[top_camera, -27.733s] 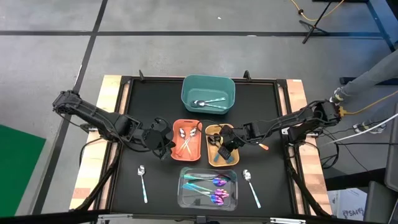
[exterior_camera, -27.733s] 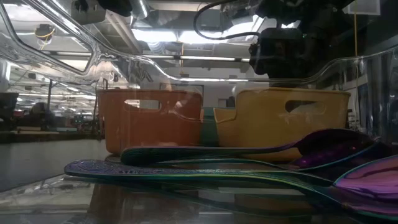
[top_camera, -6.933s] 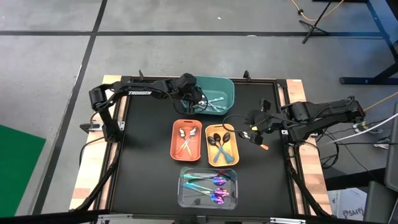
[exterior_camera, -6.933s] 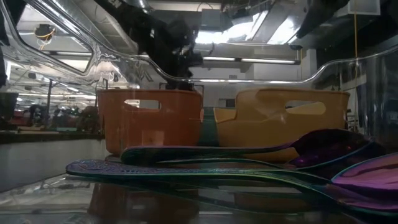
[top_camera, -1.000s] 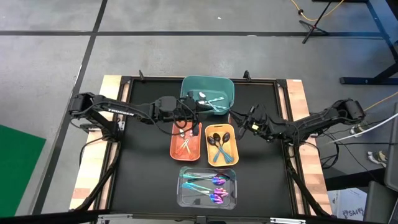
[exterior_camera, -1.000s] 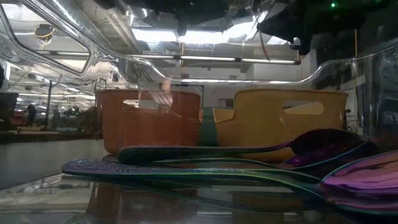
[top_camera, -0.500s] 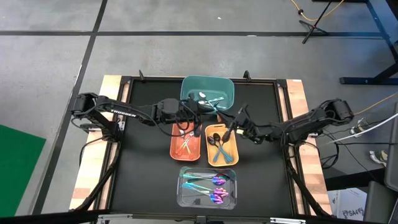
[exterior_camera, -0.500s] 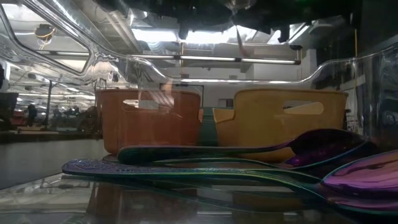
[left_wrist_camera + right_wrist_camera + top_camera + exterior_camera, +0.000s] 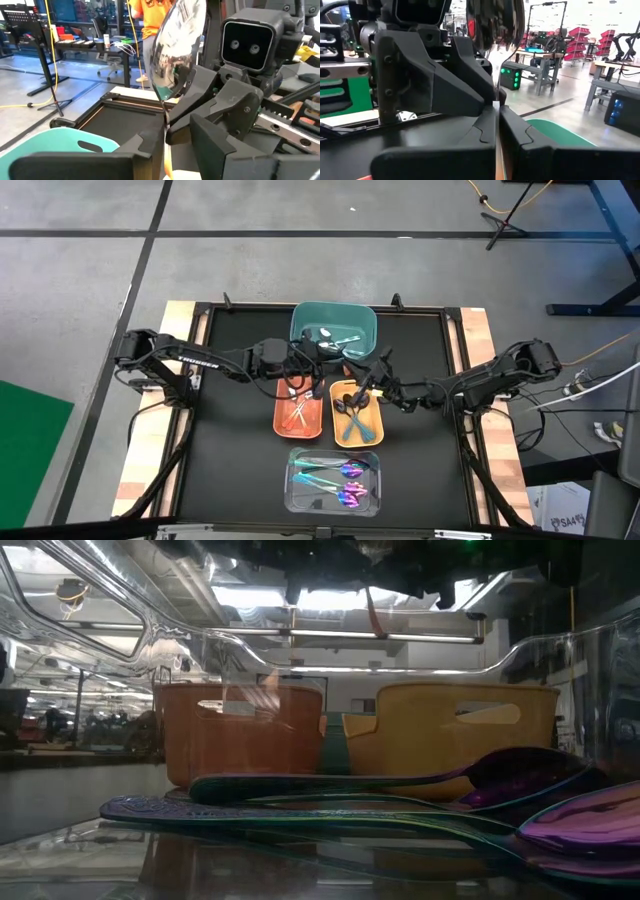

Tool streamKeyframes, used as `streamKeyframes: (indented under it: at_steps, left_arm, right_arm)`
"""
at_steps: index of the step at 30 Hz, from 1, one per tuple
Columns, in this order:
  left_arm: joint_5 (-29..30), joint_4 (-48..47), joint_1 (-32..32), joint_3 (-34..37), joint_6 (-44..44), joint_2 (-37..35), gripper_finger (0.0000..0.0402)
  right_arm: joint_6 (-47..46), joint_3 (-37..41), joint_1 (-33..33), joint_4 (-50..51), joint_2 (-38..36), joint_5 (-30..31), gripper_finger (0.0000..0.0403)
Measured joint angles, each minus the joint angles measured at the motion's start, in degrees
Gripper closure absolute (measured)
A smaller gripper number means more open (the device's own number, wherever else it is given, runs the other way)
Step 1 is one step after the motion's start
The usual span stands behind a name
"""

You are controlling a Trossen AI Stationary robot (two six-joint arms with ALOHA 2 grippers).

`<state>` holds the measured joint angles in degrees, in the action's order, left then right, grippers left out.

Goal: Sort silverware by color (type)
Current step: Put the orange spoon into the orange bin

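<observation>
Above the yellow bin (image 9: pixel 357 413), the right hand (image 9: pixel 378 378) pinches a glossy orange-handled spoon (image 9: pixel 496 20) beside the left hand (image 9: pixel 305 375), its fingers open around the handle of that same spoon (image 9: pixel 177 47).

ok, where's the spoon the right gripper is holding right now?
In the high view the right gripper holds the spoon bowl-up between the grippers, just below the teal bin.

The right gripper (image 9: pixel 372 379) has carried its spoon (image 9: pixel 363 393) over the yellow bin (image 9: pixel 375 424).
</observation>
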<state>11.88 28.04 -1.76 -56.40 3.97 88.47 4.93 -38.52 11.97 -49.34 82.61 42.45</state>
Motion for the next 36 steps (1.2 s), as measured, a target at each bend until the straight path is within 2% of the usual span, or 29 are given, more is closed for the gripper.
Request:
streamKeyframes:
  at_steps: [17,23,31,36]
  left_arm:
    - [2.60,1.66,0.04,0.00,0.00,0.00,0.0318]
    - [2.60,1.45,0.04,0.00,-0.02,-0.02,0.0339]
    - [2.44,1.45,0.11,0.00,-0.02,-0.02,0.0393]
    - [2.54,1.45,0.07,0.00,-0.04,-0.02,0.0396]
  right_arm:
    - [-0.11,0.00,0.00,1.92,0.13,-0.52,0.0403]
    - [-0.11,0.00,0.02,1.24,0.09,-0.48,0.0403]
    - [-0.16,0.00,0.00,1.33,0.09,-0.51,0.0403]
    - [-0.29,0.00,0.00,1.31,0.07,-0.46,0.0403]
